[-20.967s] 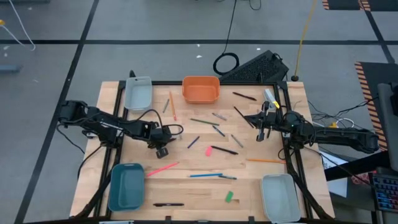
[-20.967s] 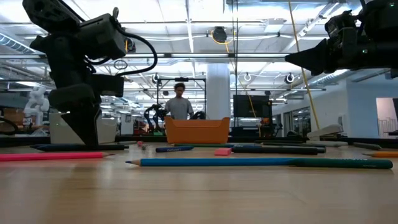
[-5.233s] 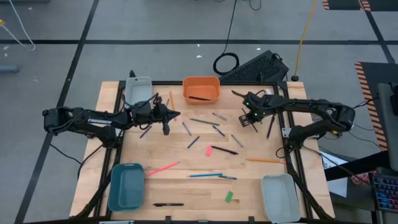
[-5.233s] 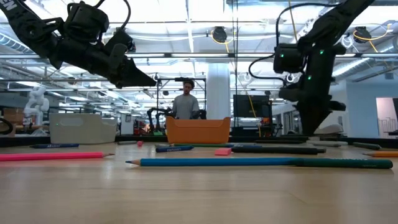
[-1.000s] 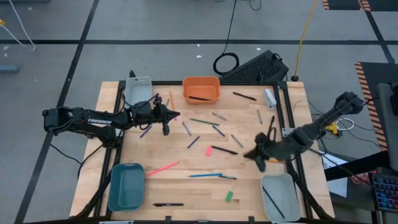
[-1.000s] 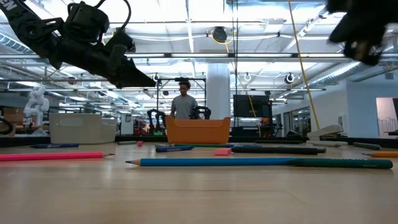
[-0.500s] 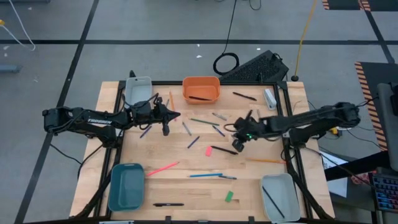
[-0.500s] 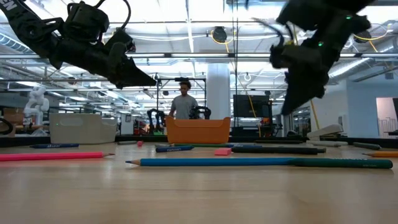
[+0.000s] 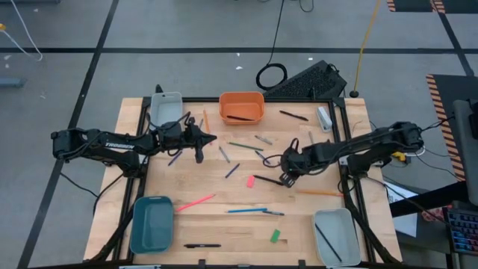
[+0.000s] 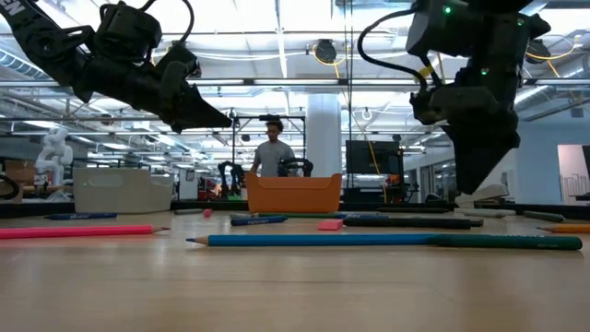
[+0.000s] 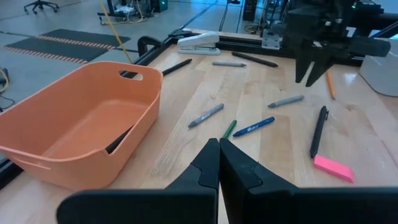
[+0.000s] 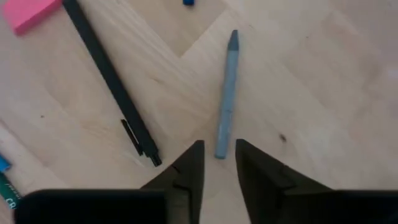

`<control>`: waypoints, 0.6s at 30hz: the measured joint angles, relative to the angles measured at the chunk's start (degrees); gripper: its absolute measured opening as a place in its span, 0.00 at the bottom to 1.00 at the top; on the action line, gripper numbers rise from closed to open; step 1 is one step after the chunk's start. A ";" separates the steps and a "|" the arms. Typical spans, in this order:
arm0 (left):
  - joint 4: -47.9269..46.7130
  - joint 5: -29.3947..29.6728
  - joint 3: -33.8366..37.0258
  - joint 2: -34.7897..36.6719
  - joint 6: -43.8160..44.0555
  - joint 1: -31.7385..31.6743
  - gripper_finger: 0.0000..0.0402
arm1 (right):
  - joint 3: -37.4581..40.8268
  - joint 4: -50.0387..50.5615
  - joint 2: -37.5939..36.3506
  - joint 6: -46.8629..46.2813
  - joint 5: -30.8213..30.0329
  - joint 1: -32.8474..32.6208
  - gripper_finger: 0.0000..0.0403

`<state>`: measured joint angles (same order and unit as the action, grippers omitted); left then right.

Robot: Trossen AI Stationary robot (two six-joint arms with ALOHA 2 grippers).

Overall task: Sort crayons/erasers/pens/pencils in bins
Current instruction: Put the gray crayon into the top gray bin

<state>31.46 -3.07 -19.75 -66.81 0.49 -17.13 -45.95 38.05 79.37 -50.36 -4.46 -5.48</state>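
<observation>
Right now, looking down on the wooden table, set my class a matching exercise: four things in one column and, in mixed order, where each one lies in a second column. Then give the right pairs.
Things
1. round-cornered orange plastic bin
2. round-cornered teal plastic bin
3. small flat green eraser
4. small flat pink eraser

Places
A. near edge, between the teal bin and the pale grey bin
B. far edge, middle
C. centre, beside a slim black pen
D. near left corner

Pairs: 1-B, 2-D, 3-A, 4-C
</observation>
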 joint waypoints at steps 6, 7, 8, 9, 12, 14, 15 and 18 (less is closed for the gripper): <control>-0.15 0.00 0.02 0.00 0.00 0.64 0.01 | 1.34 -0.49 3.04 -1.34 -1.41 -0.90 0.29; -0.15 0.00 0.00 0.00 0.00 0.72 0.01 | 1.54 -0.54 3.83 -1.43 -1.48 -0.94 0.29; -0.15 0.00 0.02 0.00 0.00 0.75 0.01 | 1.86 -0.53 4.72 -1.38 -1.62 -0.96 0.29; -0.15 0.00 0.02 0.00 0.00 0.75 0.01 | 2.06 -0.61 5.48 -1.43 -1.84 -0.97 0.29; -0.17 0.00 0.02 0.00 0.00 0.75 0.01 | 2.62 -3.57 6.71 -1.18 -2.76 -1.00 0.29; -0.22 0.00 0.02 0.00 0.00 0.75 0.01 | 3.03 -5.67 6.76 -1.24 -2.87 -0.95 0.29; -0.22 0.00 0.00 0.00 0.00 0.75 0.01 | 3.17 -6.43 6.75 -1.25 -2.95 -0.88 0.29; -0.29 0.00 0.02 0.00 0.00 0.71 0.01 | 3.74 -6.90 6.37 -0.63 -2.95 -0.86 0.27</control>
<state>31.18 -3.07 -19.73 -66.81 0.49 -16.42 -42.20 31.15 85.74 -50.99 -7.41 -6.35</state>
